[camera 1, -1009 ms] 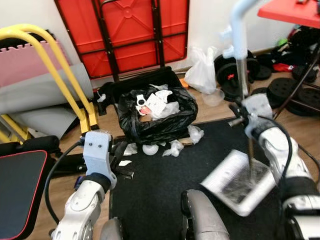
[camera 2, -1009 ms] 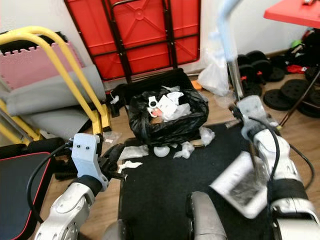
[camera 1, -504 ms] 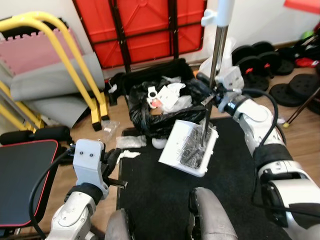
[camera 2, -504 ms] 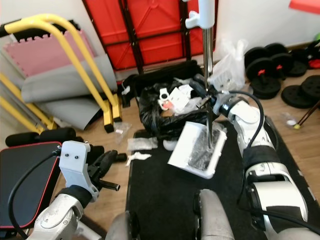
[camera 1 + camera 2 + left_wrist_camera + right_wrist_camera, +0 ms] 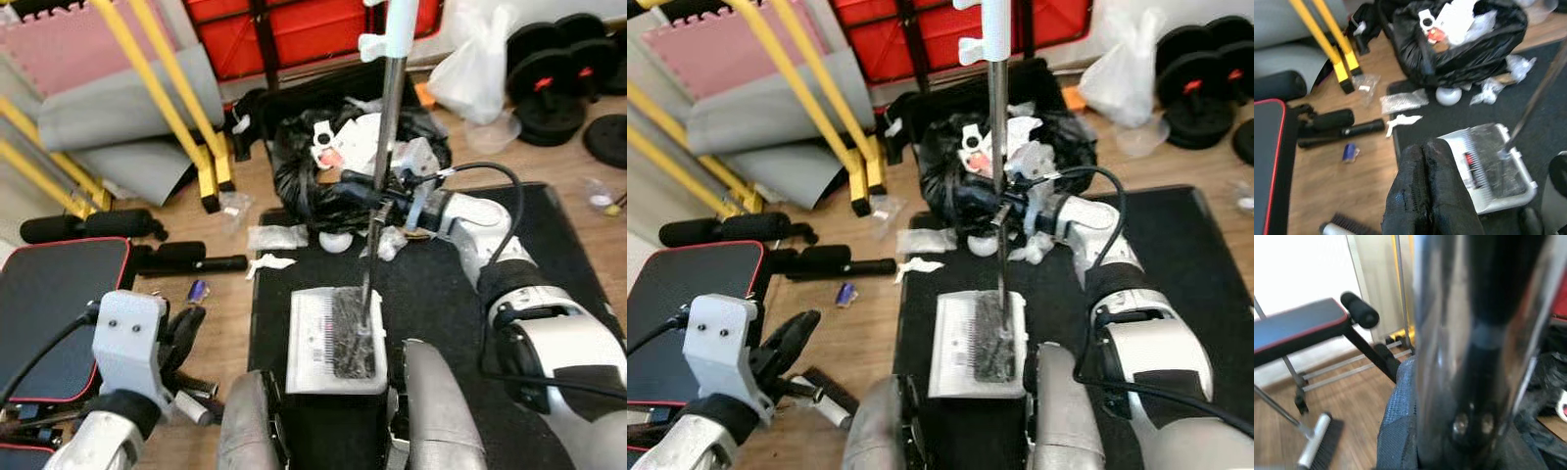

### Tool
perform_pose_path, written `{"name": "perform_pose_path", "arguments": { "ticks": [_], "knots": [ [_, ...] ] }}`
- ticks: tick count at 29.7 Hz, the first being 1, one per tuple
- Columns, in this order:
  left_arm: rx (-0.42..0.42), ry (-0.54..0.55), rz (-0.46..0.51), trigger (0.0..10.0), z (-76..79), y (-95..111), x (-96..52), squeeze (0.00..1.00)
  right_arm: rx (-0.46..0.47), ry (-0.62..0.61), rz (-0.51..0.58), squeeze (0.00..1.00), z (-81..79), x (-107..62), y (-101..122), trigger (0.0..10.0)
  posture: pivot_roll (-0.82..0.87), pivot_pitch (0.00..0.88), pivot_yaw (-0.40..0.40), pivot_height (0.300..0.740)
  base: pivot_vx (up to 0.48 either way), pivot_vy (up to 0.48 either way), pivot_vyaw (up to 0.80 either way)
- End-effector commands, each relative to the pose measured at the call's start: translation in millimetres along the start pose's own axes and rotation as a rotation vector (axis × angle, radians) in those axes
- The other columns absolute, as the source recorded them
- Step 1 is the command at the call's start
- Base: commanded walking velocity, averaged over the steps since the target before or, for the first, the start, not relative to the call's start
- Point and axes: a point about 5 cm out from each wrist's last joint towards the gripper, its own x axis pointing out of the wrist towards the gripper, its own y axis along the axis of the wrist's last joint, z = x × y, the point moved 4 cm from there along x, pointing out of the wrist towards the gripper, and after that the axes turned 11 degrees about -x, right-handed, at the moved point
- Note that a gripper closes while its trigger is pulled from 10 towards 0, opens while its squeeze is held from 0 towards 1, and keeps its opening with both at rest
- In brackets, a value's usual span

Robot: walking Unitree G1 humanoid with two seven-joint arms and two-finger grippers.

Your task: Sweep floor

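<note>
A white dustpan (image 5: 315, 341) lies flat on the black mat (image 5: 554, 245) just ahead of my feet, with dark dust in its tray. Its long metal handle (image 5: 390, 108) rises upright, and my right gripper (image 5: 376, 200) is shut on it about halfway up. Behind it stands a black rubbish bag (image 5: 328, 176) stuffed with white litter. A small brush (image 5: 826, 397) lies on the wooden floor at the lower left. My left gripper (image 5: 789, 345) hovers just above that brush, fingers (image 5: 1425, 186) pressed together around its handle. Loose scraps (image 5: 277, 236) and a white ball (image 5: 336, 242) lie by the bag.
A black weight bench with red trim (image 5: 49, 304) stands at the left, with yellow frame legs (image 5: 201, 147) and grey mats (image 5: 118, 108) behind it. Weight plates (image 5: 549, 59) and a white plastic bag (image 5: 470, 69) sit at the back right. A small blue item (image 5: 196, 290) lies on the wood.
The camera has tilted down. My right arm swung the dustpan from raised and tilted at the right down flat onto the mat before my feet. The left gripper moved sideways.
</note>
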Motion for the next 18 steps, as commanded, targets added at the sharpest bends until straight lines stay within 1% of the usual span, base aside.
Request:
{"name": "perform_pose_path", "arguments": {
  "ticks": [1, 5, 7, 9, 11, 14, 15, 16, 17, 18],
  "knots": [
    [0.003, -0.036, -0.030, 10.0, 1.7, -2, -3.3, 0.00, -0.104, -0.011, 0.064, 0.00, 10.8, 5.7, 25, 0.0, 0.22, 0.264, 0.105, 0.565, 0.000, 0.000, 0.00],
    [0.002, -0.040, -0.038, 10.0, 2.4, -2, -5.4, 0.00, -0.136, 0.003, 0.065, 0.00, 12.4, 5.5, 29, 0.0, 0.22, 0.272, 0.112, 0.565, 0.000, 0.000, 0.00],
    [0.000, -0.043, -0.045, 10.0, 3.4, -1, -6.8, 0.00, -0.146, 0.035, 0.068, 0.00, 12.8, 4.1, 31, 0.0, 0.21, 0.276, 0.111, 0.565, 0.000, 0.000, 0.00],
    [0.000, -0.043, -0.045, 10.0, 3.4, -1, -6.8, 0.00, -0.146, 0.035, 0.068, 0.00, 12.8, 4.1, 31, 0.0, 0.21, 0.276, 0.111, 0.565, 0.000, 0.000, 0.00],
    [-0.005, -0.044, -0.050, 10.0, 4.1, 0, -7.1, 0.00, -0.136, 0.073, 0.060, 0.00, 13.5, 0.9, 32, 0.0, 0.20, 0.278, 0.108, 0.565, 0.000, 0.000, 0.00],
    [-0.007, -0.044, -0.050, 10.0, 4.2, 0, -7.1, 0.00, -0.130, 0.083, 0.053, 0.00, 13.3, 0.2, 31, 0.0, 0.20, 0.278, 0.108, 0.565, 0.000, 0.000, 0.00],
    [-0.008, -0.045, -0.049, 10.0, 4.5, 0, -6.6, 0.00, -0.122, 0.099, 0.012, 0.00, 12.2, -2.4, 24, 10.0, 0.20, 0.279, 0.107, 0.565, 0.000, 0.000, 0.00],
    [-0.011, -0.046, -0.049, 10.0, 4.8, 0, -6.1, 0.00, -0.129, 0.098, -0.028, 1.00, 12.5, -5.7, 18, 10.0, 0.20, 0.281, 0.107, 0.565, 0.000, 0.000, 0.00],
    [-0.013, -0.046, -0.048, 10.0, 5.0, 0, -5.5, 0.00, -0.147, 0.066, -0.065, 1.00, 15.3, -9.9, 11, 10.0, 0.20, 0.282, 0.107, 0.565, 0.000, 0.000, 0.00],
    [-0.013, -0.046, -0.048, 10.0, 5.0, 0, -5.5, 0.00, -0.147, 0.066, -0.065, 1.00, 15.3, -9.9, 11, 10.0, 0.20, 0.282, 0.107, 0.565, 0.000, 0.000, 0.00]
  ]
}}
